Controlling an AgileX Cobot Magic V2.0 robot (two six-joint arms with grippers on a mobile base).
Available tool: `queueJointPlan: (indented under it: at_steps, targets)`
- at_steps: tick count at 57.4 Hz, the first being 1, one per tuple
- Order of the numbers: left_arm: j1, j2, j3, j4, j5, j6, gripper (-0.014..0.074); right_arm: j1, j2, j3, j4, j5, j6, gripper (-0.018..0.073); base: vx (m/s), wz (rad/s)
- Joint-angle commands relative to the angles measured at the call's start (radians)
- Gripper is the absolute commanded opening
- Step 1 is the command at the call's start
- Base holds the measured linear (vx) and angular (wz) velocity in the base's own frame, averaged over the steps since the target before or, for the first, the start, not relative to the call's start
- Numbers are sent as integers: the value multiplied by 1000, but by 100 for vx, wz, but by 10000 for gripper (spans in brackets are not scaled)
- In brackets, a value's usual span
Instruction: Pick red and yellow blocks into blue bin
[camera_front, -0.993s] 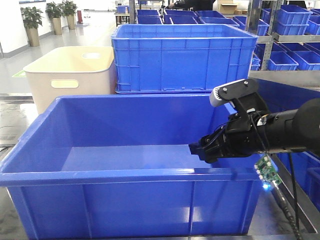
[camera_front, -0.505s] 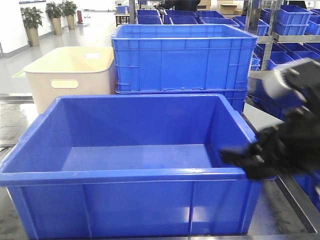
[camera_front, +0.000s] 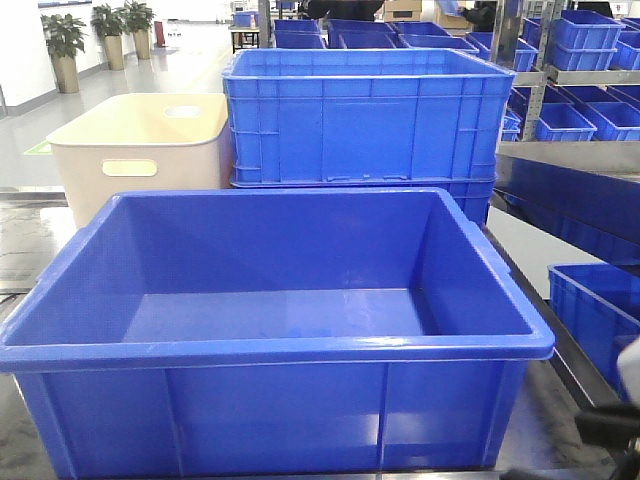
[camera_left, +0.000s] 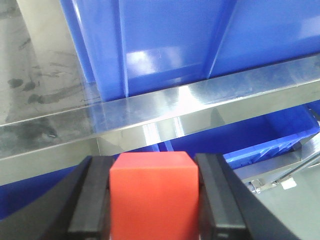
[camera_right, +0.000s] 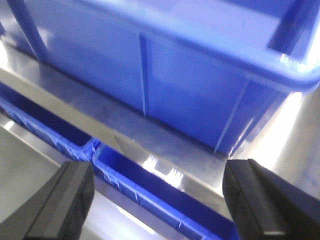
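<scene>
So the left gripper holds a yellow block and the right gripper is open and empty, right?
No: the left wrist view shows the left gripper shut on the red cube, not a yellow block. The right gripper is indeed open and empty.

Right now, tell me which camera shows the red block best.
The left wrist view: the red block fills the lower centre, clamped in the left tool. The front view and the right wrist view show none of it.
</scene>
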Motion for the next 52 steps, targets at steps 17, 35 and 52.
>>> queueJointPlan:
  at_steps: [17, 35, 52]
  targets:
    - [-2, 2, -27, -12, -116, 1, 203, 1, -10, -3, 8, -70, -17, 569, 0, 0]
    - [-2, 9, -87, -12, -362, 12, 203, 1, -10, -3, 9, -71, -17, 569, 0, 0]
    - [-2, 219, -391, -44, -303, 174, 203, 1, -10, -3, 12, -72, -17, 569, 0, 0]
